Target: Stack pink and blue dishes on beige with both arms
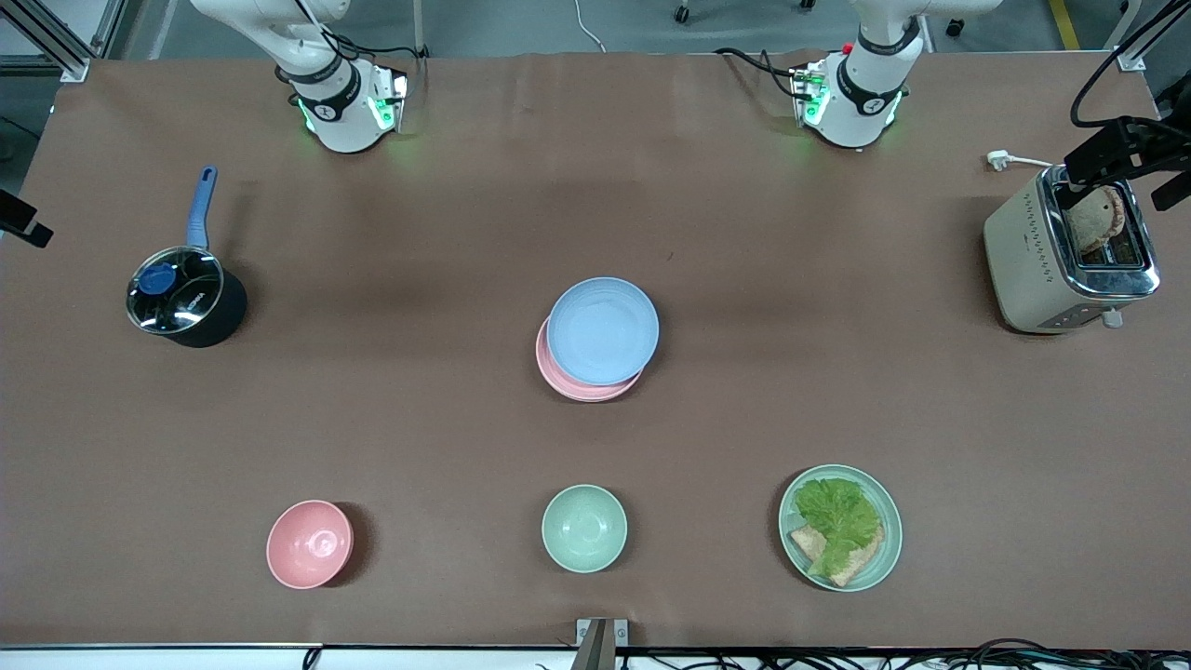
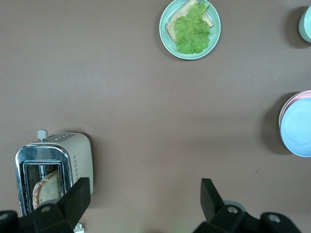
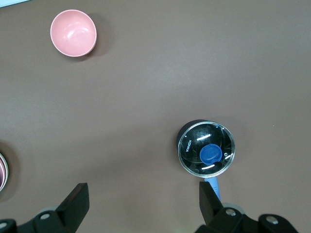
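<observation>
Both my grippers — left (image 2: 141,194), right (image 3: 143,196) — hang wide open, empty; the blue plate (image 1: 603,330) sits off-centre on the pink plate (image 1: 584,377), well below them — it could slide.

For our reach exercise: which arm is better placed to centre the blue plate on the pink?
Probably left: left gripper, over the toaster, views blue plate and pink plate; right gripper barely sees them.

White lettering on the pot's glass lid (image 3: 206,153) reads "KONKA".
</observation>
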